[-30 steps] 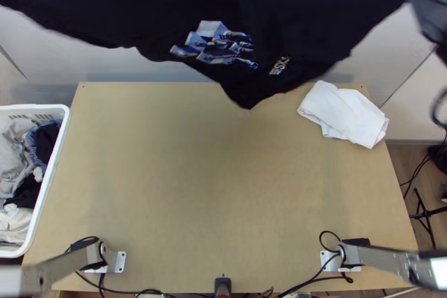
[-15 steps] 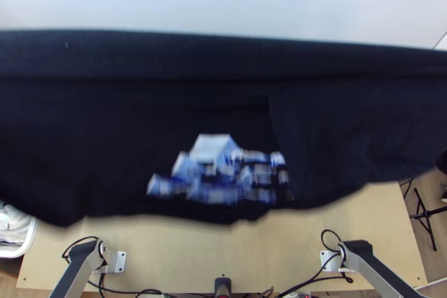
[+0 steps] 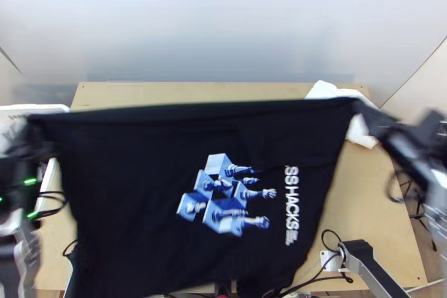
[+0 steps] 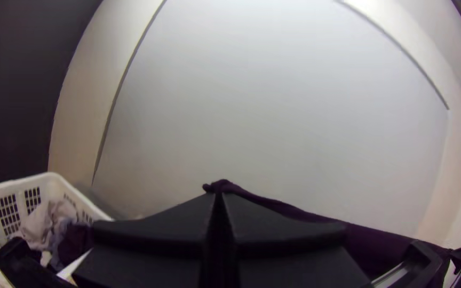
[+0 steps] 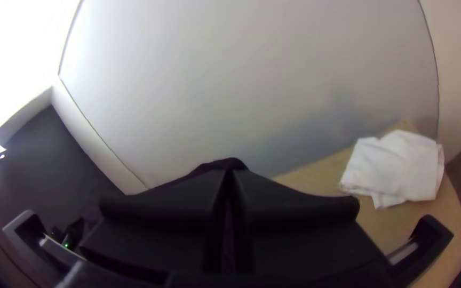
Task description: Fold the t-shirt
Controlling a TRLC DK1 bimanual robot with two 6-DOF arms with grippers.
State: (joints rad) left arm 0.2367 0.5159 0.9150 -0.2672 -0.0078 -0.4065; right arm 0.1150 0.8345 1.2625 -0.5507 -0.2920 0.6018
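Observation:
The black t-shirt (image 3: 139,186) hangs spread between the two grippers above the table, its blue-and-white print facing up toward the top view. My left gripper (image 3: 34,130) holds its far left corner, and my right gripper (image 3: 366,110) holds the far right corner. The upper edge runs nearly straight between them, while the lower part reaches the table's near edge. In the left wrist view, my left gripper (image 4: 219,194) is shut on a bunched bit of dark cloth (image 4: 294,212). Likewise my right gripper (image 5: 229,172) pinches dark cloth (image 5: 209,166) in the right wrist view.
A folded white cloth (image 3: 321,90) lies at the table's far right corner, partly behind the shirt and right gripper. The white basket (image 4: 54,181) of clothes stands left of the table. Bare wood (image 3: 369,203) shows on the right side of the table (image 3: 195,91).
The shirt first swung toward the near edge and grew large in the top view, then came lower and opened out with its print and lettering visible. Both grippers moved with it.

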